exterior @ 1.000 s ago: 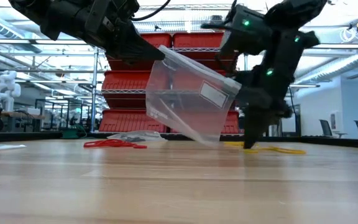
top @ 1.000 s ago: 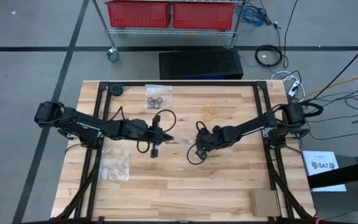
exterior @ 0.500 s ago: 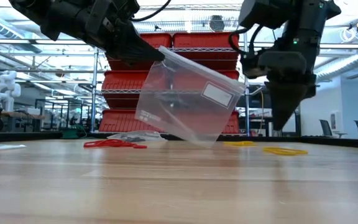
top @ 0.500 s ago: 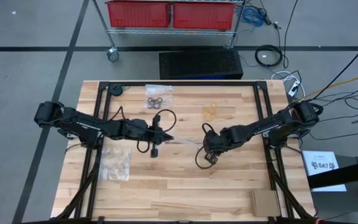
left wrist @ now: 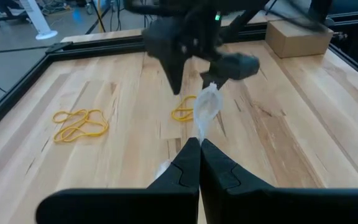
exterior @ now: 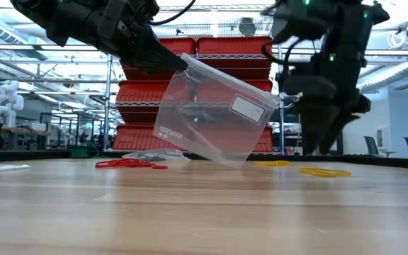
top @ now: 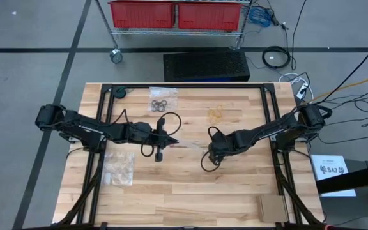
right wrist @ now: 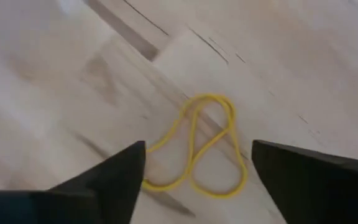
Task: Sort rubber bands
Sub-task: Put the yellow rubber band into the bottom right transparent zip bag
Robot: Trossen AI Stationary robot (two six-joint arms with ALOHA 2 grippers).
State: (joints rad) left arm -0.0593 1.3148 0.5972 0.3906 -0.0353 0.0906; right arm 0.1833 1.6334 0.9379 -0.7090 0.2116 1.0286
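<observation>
My left gripper (top: 173, 142) sits a little left of the table's (top: 235, 191) centre in the high view, its fingers (left wrist: 191, 163) pressed together on the top edge of a clear plastic bag (exterior: 214, 113). In the low view the bag hangs tilted, its pinched corner up toward 10 o'clock and its lowest corner down toward 5 o'clock, close to the wood; whether it touches I cannot tell. A white label patch shows on its upper right part.

My right gripper (top: 213, 153) hovers just right of centre, fingers (right wrist: 107, 180) spread wide with nothing between them. Directly below it in my right wrist view lies a yellowish tan rubber band (right wrist: 201, 146), folded into a double loop flat on the wood, its long axis running from about 7 o'clock to 1 o'clock in that picture. It touches neither finger.

In the high view, a small heap of yellowish tan bands (top: 215, 114) lies toward 1 o'clock from the table's centre, and black bands (top: 159, 103) lie toward 11 o'clock, on another clear bag (top: 163, 94). The low view shows red bands (exterior: 129, 164) stretched flat and horizontal at left. A further bag (top: 119, 167) lies toward 8 o'clock.
</observation>
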